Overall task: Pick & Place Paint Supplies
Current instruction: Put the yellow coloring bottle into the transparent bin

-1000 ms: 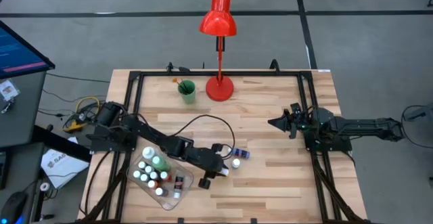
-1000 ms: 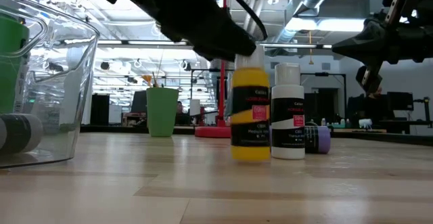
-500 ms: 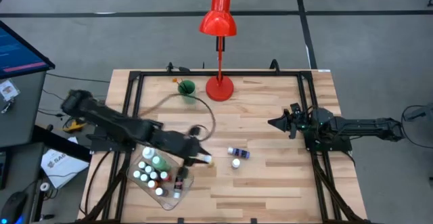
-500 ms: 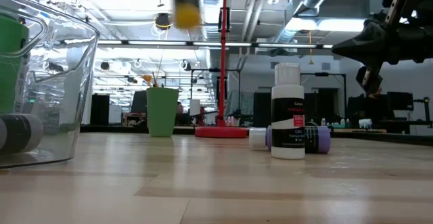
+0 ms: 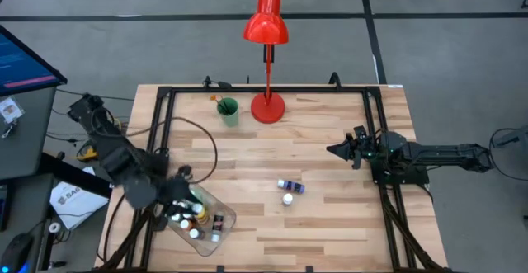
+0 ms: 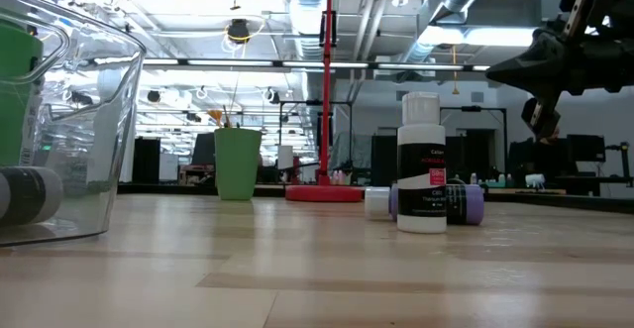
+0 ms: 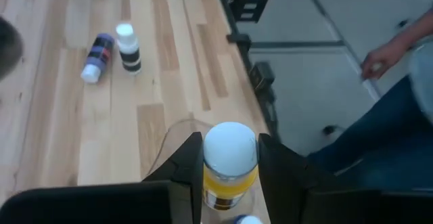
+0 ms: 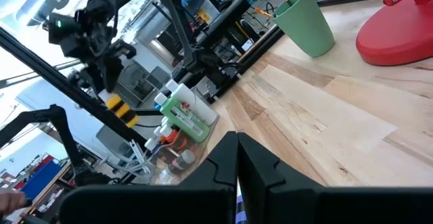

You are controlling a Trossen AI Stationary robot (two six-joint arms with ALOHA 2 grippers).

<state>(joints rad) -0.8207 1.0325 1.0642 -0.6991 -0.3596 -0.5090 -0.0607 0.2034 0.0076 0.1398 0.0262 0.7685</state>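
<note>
On the desk (image 5: 330, 232), a tray (image 5: 221, 228) of bottles sits at the left front — two bottles (image 5: 289, 192) lie mid-desk, cup (image 5: 228, 110) and lamp (image 5: 267, 104) at the back.

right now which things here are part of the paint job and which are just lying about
Job: yellow bottle in left pincer; white bottle and purple bottle on table; bottles in tray.
Lying about: green cup, red lamp.
</note>
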